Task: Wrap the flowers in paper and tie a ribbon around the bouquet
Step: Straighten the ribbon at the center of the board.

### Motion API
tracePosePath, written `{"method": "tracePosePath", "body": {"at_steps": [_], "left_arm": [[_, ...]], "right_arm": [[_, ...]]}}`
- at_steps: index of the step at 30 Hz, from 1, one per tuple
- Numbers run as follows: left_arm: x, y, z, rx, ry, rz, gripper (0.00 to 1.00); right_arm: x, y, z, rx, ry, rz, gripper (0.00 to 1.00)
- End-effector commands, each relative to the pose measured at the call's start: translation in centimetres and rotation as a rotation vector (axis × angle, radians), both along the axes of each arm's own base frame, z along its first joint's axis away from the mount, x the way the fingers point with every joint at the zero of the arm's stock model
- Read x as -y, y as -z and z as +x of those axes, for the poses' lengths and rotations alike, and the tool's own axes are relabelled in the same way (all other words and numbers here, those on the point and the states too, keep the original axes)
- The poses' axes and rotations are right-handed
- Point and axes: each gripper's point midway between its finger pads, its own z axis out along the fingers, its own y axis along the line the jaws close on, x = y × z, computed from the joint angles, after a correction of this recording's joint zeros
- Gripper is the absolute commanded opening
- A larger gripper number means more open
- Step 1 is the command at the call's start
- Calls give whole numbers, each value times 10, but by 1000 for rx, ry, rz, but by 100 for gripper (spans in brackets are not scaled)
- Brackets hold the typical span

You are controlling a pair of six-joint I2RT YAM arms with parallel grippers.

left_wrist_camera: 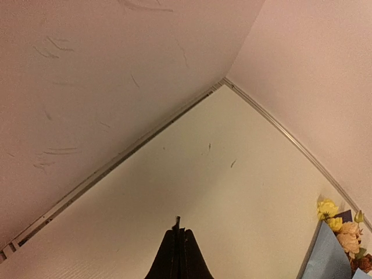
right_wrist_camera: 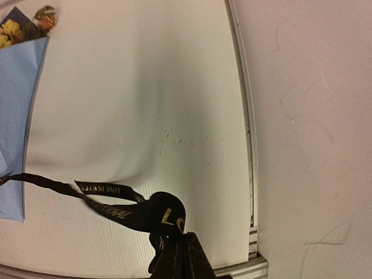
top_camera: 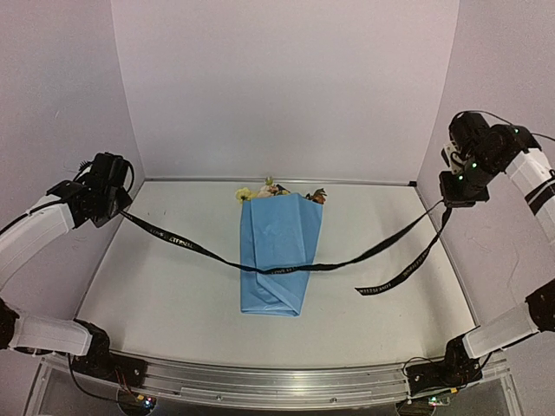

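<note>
Bouquet [top_camera: 279,256] lies flat, flowers [top_camera: 269,191] at its far end. Ribbon [top_camera: 186,243] crosses bouquet's lower part and rises to both sides. Left gripper [top_camera: 120,208], left of bouquet, clenched on ribbon. Right gripper [top_camera: 449,201], right of bouquet, clenched on ribbon, loose tail hanging.

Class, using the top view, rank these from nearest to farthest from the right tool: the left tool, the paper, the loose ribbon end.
1. ribbon end: lying on the table right of centre, hanging down from the right tool.
2. paper: mid-table, wrapped around the flowers.
3. left tool: raised at the far left side.
</note>
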Motion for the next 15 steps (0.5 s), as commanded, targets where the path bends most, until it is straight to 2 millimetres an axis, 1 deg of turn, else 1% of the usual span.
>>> {"method": "tracePosePath", "body": {"at_steps": [1, 3, 6, 9, 11, 12, 15], "left_arm": [[-31, -32, -11, 40, -104, 75, 0], [-39, -36, -13, 45, -130, 85, 0], [-48, -37, -17, 40, -158, 97, 0], [-51, -36, -20, 39, -167, 94, 0], [-50, -32, -22, 34, -163, 88, 0], [-51, -28, -23, 25, -164, 88, 0], [-54, -17, -27, -1, -182, 101, 0]], "right_arm": [[28, -28, -20, -104, -113, -230, 0], [33, -38, -18, -104, -147, -284, 0], [36, -51, -16, -95, -187, -329, 0], [33, -55, -18, -101, -238, -329, 0], [28, -50, -21, -121, -272, -314, 0], [25, -44, -23, -141, -284, -299, 0], [14, -12, -31, -233, -295, -231, 0]]}}
